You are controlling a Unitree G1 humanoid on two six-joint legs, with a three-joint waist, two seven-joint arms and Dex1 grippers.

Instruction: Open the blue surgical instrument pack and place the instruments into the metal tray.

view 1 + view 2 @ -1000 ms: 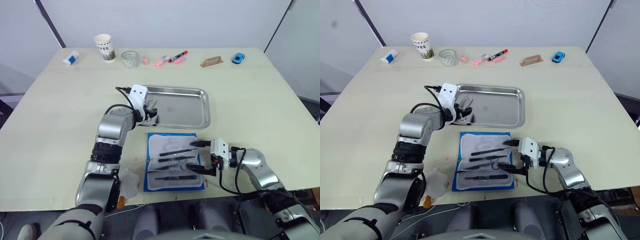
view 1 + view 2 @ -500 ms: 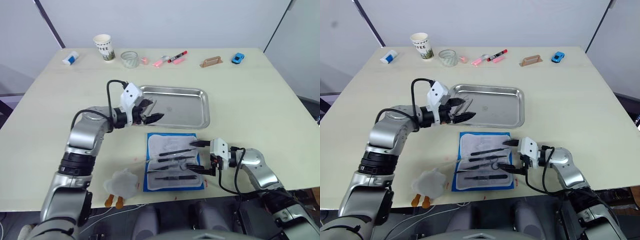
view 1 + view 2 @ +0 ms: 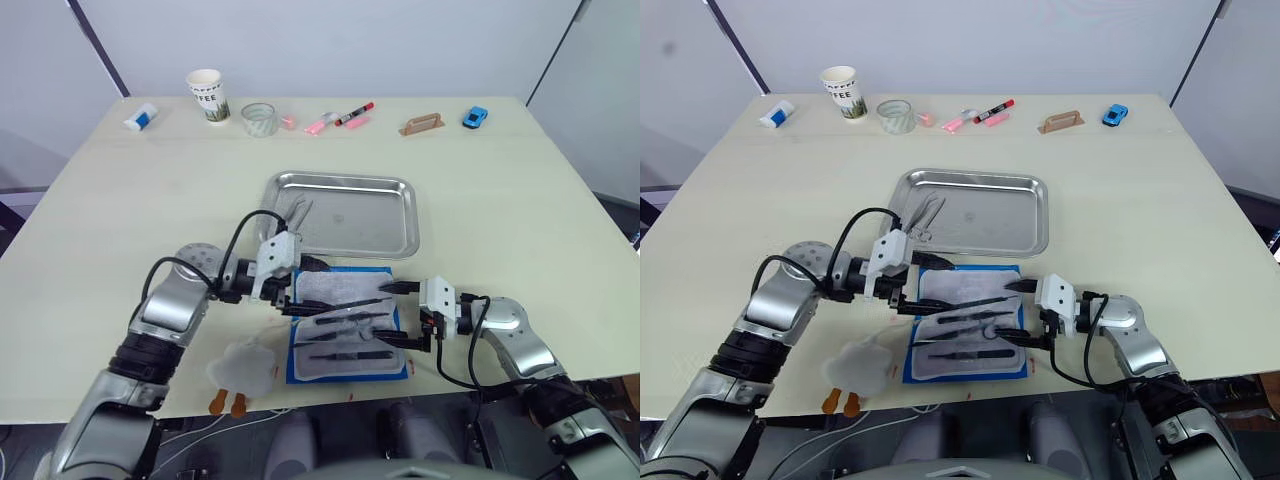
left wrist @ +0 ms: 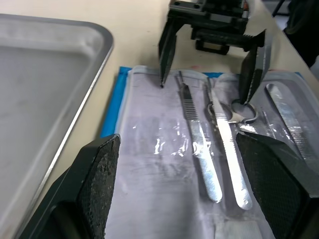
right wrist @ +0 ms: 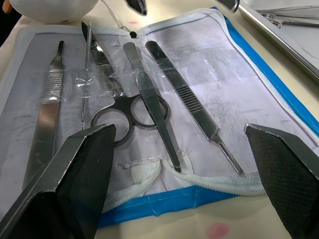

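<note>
With one pair of scissors (image 3: 296,212) already lying in the metal tray (image 3: 385,240), the opened pack (image 3: 346,322) in front of it is flanked by the left gripper (image 3: 297,285) and right gripper (image 3: 395,315), both spread wide and empty, so another tool (image 5: 188,105) must next be pinched.

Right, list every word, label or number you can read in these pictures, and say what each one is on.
"COFFEE", partly legible: paper cup at the table's far edge.
Small white and blue pack beside it: print too small to read.
Red marker: no legible text.
Blue surgical instrument pack, lying open: no lettering visible.
Metal tray: no markings.
</note>
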